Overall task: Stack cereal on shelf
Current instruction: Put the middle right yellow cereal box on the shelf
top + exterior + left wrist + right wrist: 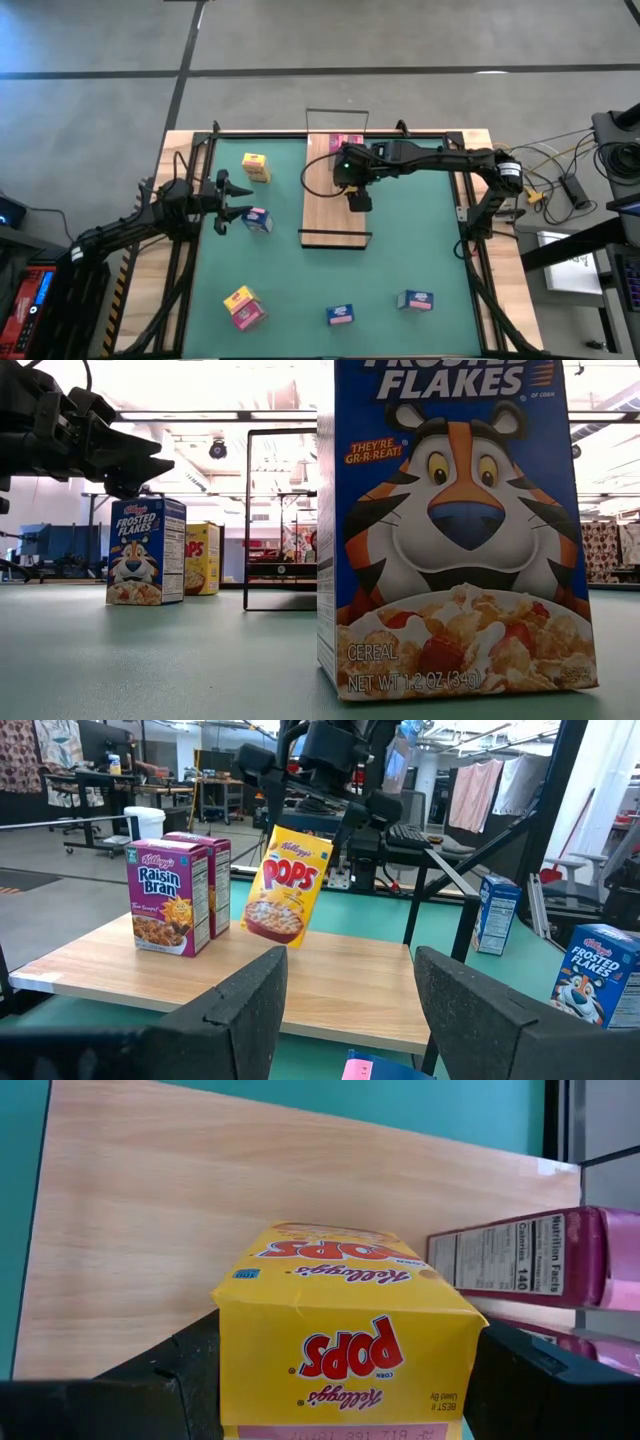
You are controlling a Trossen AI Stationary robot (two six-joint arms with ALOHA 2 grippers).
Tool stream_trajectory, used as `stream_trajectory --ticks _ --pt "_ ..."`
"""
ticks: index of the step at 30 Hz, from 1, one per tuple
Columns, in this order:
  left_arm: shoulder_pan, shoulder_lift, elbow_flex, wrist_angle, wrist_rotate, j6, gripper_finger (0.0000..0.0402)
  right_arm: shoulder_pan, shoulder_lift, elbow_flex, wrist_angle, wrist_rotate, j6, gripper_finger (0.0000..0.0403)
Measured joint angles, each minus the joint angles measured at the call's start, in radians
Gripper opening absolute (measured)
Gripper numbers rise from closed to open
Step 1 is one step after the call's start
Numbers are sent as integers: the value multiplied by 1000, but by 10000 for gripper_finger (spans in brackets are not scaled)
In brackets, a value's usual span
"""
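Green bench (300,290) carries the shelf (325,215); right pincer (335,805) pinches a Pops box (288,885) above it; next, lower it beside the Raisin Bran (165,895); left pincer (237,197) waits spread.

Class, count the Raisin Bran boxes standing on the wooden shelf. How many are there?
2. One Raisin Bran box stands upright at one short end of the shelf; the second box stands right beside it. None seems hidden.
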Motion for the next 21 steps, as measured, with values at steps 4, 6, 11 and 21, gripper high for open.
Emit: stream_trajectory --ticks 4,6,11,21 --pt "0 0 0 0 0 0 204 -7 12 0 11 0 -6 283" --pt "0 0 0 0 0 0 204 -16 17 -2 2 0 -13 283" --pt "0 1 0 0 0 0 204 -35 33 -3 6 -19 -27 285" --pt "0 3 0 0 0 0 204 -49 40 2 16 -20 -65 290"
